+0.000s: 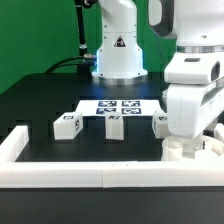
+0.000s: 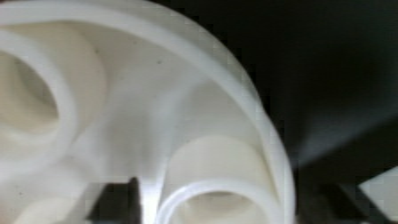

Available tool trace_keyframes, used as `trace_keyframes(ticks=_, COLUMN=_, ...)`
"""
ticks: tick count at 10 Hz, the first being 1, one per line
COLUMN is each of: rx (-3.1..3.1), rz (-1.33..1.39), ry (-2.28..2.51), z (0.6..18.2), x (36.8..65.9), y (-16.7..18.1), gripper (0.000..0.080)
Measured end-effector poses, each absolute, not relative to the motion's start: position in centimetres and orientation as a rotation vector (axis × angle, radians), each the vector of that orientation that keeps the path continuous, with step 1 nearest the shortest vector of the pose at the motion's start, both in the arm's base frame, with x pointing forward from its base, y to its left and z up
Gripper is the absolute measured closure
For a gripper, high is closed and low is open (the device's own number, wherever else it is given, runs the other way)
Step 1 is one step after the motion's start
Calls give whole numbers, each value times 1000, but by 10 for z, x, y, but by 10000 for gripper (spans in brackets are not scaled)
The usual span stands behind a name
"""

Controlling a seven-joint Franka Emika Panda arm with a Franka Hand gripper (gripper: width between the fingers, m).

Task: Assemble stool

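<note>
I read the legs (image 1: 68, 124) white with black-and-white square tags; the seat (image 2: 107, 110) plain white (creamier up close). The marker board (image 1: 118, 106): white, black tags. Also: table (image 1: 45, 100) black, border rail (image 1: 60, 172) and arm (image 1: 195, 75) white, backdrop (image 1: 30, 40) green.

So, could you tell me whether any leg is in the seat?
Out: all three legs lie loose on the table, off the seat.

In the exterior view the arm (image 1: 195, 70) hides most of the seat (image 1: 176, 151) and part of 1 leg (image 1: 160, 124). The gripper (image 1: 190, 142) has its fingertips out of sight, but it is partly open. In the wrist view the seat is blurred and cut off by the picture's edges. The tags on the marker board (image 1: 118, 106) are too small to read.
</note>
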State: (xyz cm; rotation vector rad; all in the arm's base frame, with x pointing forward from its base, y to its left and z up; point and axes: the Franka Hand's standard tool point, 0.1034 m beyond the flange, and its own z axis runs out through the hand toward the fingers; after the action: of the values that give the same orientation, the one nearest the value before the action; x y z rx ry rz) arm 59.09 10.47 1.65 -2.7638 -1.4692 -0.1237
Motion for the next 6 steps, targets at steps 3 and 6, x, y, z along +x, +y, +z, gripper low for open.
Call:
trace_keyframes(ticks=3, rx=-2764, rz=-122, ry=-1469, z=16, x=591, y=105, gripper=156)
trace_keyframes(ticks=6, rx=-2764, rz=-122, ry=-1469, z=16, x=590, y=105, gripper=150)
